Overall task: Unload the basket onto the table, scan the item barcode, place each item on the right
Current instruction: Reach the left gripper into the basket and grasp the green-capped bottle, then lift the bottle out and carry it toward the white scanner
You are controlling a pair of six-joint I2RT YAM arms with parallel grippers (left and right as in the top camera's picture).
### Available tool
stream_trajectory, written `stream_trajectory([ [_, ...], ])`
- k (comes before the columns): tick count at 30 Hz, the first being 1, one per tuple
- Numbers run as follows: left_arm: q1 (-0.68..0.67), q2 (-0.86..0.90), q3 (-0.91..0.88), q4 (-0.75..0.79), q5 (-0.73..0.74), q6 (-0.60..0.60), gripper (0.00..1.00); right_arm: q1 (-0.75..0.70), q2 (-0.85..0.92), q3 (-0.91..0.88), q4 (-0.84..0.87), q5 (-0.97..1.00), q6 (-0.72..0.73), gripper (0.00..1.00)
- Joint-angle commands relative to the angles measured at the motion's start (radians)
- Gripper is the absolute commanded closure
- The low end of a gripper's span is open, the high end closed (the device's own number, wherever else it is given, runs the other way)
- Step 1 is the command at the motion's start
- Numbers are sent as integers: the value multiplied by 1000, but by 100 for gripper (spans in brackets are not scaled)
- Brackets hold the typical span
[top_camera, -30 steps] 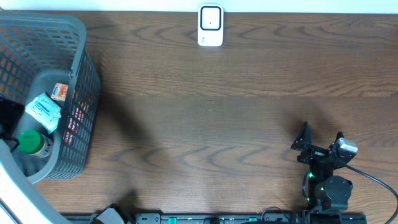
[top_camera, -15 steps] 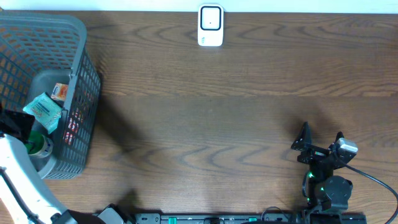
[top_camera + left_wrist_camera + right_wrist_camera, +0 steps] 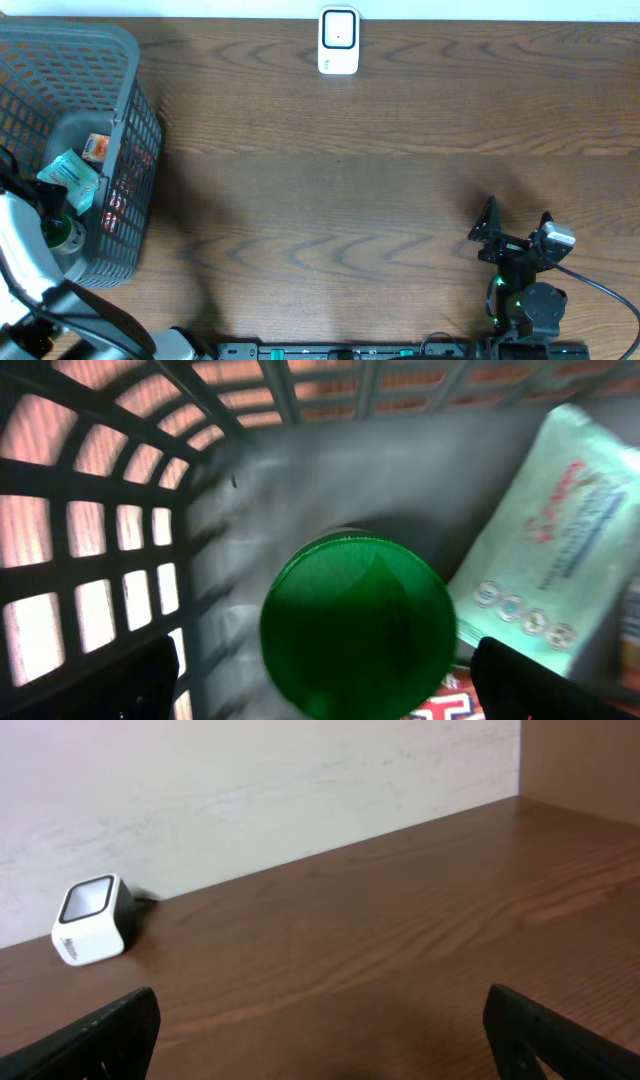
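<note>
The basket [image 3: 125, 60] at nine o'clock is holding the items. The left gripper [image 3: 325, 678] is hovering, jaws spread, over the green-capped bottle [image 3: 355, 610] inside. The right gripper [image 3: 518, 214] is idling, spread and empty, at four o'clock. The scanner [image 3: 339, 41] at twelve is waiting; nothing is lifted or scanned yet.

From overhead the light is soft and even, with the wood grain of the desk [image 3: 380, 200] sharp and free of glare, and the basket [image 3: 130, 120] throws a broad, faint shadow to its right. The left wrist view is dim and smeared: the green lid [image 3: 358, 625] has soft edges, the print on the packet [image 3: 560, 530] is unreadable, and bright desk glows pink through the basket slots. The right wrist view is brighter and crisp, with an evenly lit pale wall [image 3: 250, 790] and a small dark shadow beside the scanner [image 3: 90, 918].
</note>
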Motion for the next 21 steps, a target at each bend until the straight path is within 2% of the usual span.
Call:
stream_trajectory([
  [1, 5, 53, -7, 18, -14, -5, 7, -3, -7, -1, -4, 2, 13, 1],
  [17, 5, 220, -7, 68, -13, -5, 7, -3, -7, -1, -4, 2, 13, 1],
  [19, 4, 233, -7, 68, -13, -5, 8, -3, -7, -1, -4, 2, 13, 1],
  [21, 5, 238, -7, 68, -13, -5, 14, -3, -7, -1, -4, 2, 13, 1],
])
